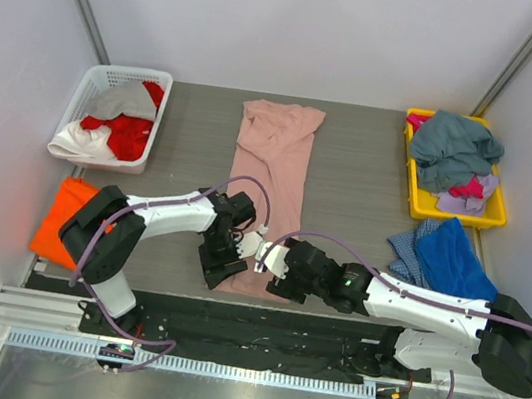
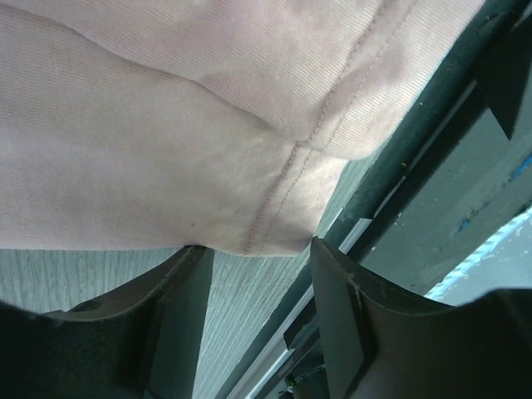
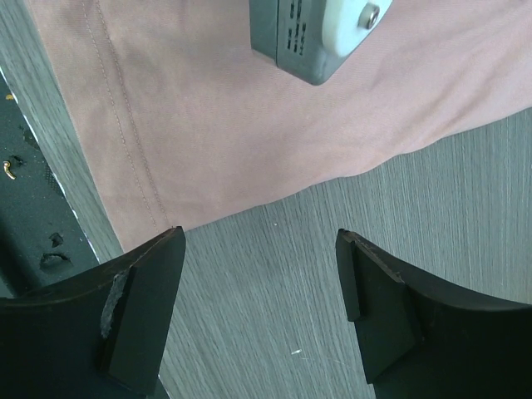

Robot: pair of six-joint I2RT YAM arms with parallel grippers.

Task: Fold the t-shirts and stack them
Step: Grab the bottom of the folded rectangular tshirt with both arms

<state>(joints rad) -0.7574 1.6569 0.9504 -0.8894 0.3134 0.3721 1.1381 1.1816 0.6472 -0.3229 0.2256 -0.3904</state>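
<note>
Top view: a long dusty-pink t-shirt [image 1: 272,175], folded into a narrow strip, lies down the middle of the grey wood-grain table [image 1: 195,138]. Its near hem is at the two grippers.
- White plastic lattice basket [image 1: 98,80], far left: holds a red shirt [image 1: 126,137], a white shirt [image 1: 81,140] and a pale grey shirt [image 1: 125,101], all bunched up.
- Yellow plastic tray [image 1: 494,217], far right: a crumpled grey-teal shirt [image 1: 456,149] is on top, with a magenta garment [image 1: 467,190] and a lilac garment [image 1: 458,203] under it, spilling over the rim.
- Bright blue shirt [image 1: 454,260]: loose on the table just in front of the tray, with a blue checked cloth [image 1: 402,246] touching its left side.
- Bright orange shirt [image 1: 63,218]: at the near left table edge, partly under the left arm.
- Left gripper [image 1: 222,274] and right gripper [image 1: 278,281]: both low at the pink shirt's near hem, close to each other.

Left wrist view: the left gripper [image 2: 258,248] is about half open and grips nothing. The stitched hem corner of the pink shirt [image 2: 166,150] dips just to its black fingertips [image 2: 179,316], with the table edge at right.

Right wrist view: the right gripper [image 3: 258,237] is spread and also empty, over bare table. The pink shirt's hem [image 3: 208,125] is just beyond the tips, and one finger [image 3: 145,299] overlaps its corner. A grey-and-white boxy module [image 3: 320,37] sits above the shirt.
</note>
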